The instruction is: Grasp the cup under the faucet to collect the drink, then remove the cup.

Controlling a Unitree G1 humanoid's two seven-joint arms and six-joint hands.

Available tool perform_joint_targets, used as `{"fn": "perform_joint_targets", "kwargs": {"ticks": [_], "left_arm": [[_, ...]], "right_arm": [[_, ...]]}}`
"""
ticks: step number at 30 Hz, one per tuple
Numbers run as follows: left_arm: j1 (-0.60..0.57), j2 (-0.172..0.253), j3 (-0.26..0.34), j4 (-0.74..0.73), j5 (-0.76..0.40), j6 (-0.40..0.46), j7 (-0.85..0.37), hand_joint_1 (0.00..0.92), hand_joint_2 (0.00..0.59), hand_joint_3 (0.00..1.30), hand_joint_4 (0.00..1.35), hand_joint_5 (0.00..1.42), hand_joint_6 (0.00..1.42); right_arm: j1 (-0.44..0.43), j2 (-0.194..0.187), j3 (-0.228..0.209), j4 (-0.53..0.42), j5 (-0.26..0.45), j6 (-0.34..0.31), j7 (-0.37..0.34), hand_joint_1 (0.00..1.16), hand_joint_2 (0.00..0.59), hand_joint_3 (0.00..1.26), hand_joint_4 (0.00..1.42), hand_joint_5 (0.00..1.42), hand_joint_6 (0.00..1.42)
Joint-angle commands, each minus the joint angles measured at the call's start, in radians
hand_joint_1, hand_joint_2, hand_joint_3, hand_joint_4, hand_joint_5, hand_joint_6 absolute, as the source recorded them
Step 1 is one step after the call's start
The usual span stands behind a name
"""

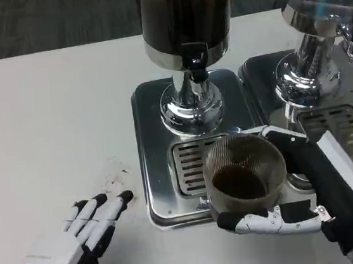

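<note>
A clear ribbed cup (243, 169) with dark drink in its bottom is held in the air above the front of the dispenser's steel tray (155, 141). My right hand (316, 186) wraps around it from the right, thumb across its front and fingers behind. The black faucet (196, 66) juts from the dark drink tank (185, 16) above the tray, farther back than the cup. My left hand (74, 242) hovers just above the white table at lower left, fingers spread, holding nothing.
A second chrome dispenser (310, 46) with its own tray and grille (345, 129) stands at the right, close behind my right hand. A chrome pedestal (191, 108) rises behind the cup. Bare white table (48, 121) spreads to the left.
</note>
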Motion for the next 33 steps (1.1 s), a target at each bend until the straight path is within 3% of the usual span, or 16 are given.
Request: {"fn": "perform_joint_targets", "kwargs": {"ticks": [1, 11, 33], "left_arm": [[0.063, -0.02, 0.037, -0.051, 0.013, 0.029, 0.032, 0.0, 0.048, 0.0, 0.0, 0.0, 0.0], [0.106, -0.081, 0.042, -0.102, 0.035, 0.112, 0.047, 0.0, 0.038, 0.0, 0.0, 0.0, 0.0], [0.095, -0.086, 0.036, -0.104, 0.053, 0.103, 0.082, 0.0, 0.036, 0.0, 0.0, 0.0, 0.0]], "right_arm": [[0.011, -0.031, -0.028, -0.062, 0.035, -0.07, 0.023, 1.03, 0.092, 0.82, 0.88, 0.84, 0.95], [0.042, -0.029, -0.02, -0.08, 0.04, -0.091, 0.036, 1.03, 0.094, 0.82, 0.88, 0.84, 0.95], [0.054, -0.012, -0.022, -0.097, 0.035, -0.066, 0.042, 1.03, 0.094, 0.83, 0.88, 0.84, 0.95]]}}
